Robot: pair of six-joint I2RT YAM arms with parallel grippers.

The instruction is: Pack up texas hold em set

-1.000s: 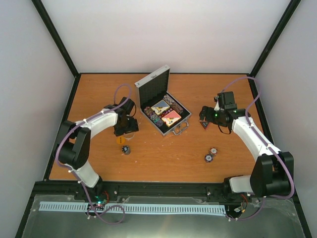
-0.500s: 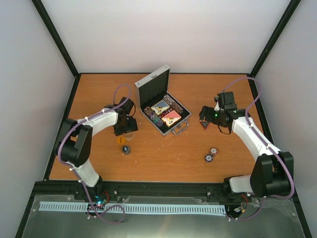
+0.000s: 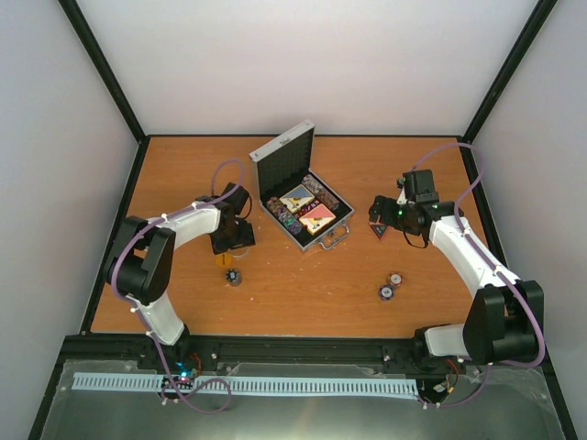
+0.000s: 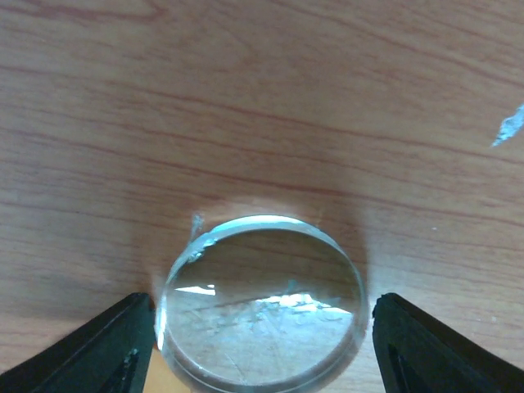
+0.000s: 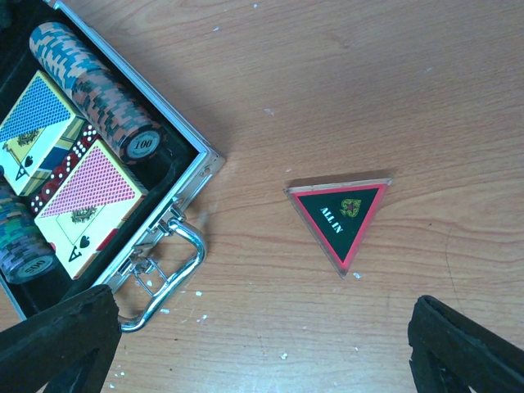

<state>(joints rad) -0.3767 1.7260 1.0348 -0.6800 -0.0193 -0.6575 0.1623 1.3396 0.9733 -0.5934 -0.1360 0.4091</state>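
Clear disc (image 4: 260,315) lies between the spread fingers of the left pincer (image 4: 264,332).

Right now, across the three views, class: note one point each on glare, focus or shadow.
Top external view: even light, no harsh shadows around the case. Left wrist view: white glare streaks on the clear disc. Right wrist view: triangular token sharp, ALL IN readable; fingers of the right pincer blurred.

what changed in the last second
The left arm drew its elbow in slightly, and the left gripper barely shifted over the clear disc, which its open fingers straddle. Nothing was gripped or released. The right gripper, open over the triangular token, the case and the loose chips stayed put.
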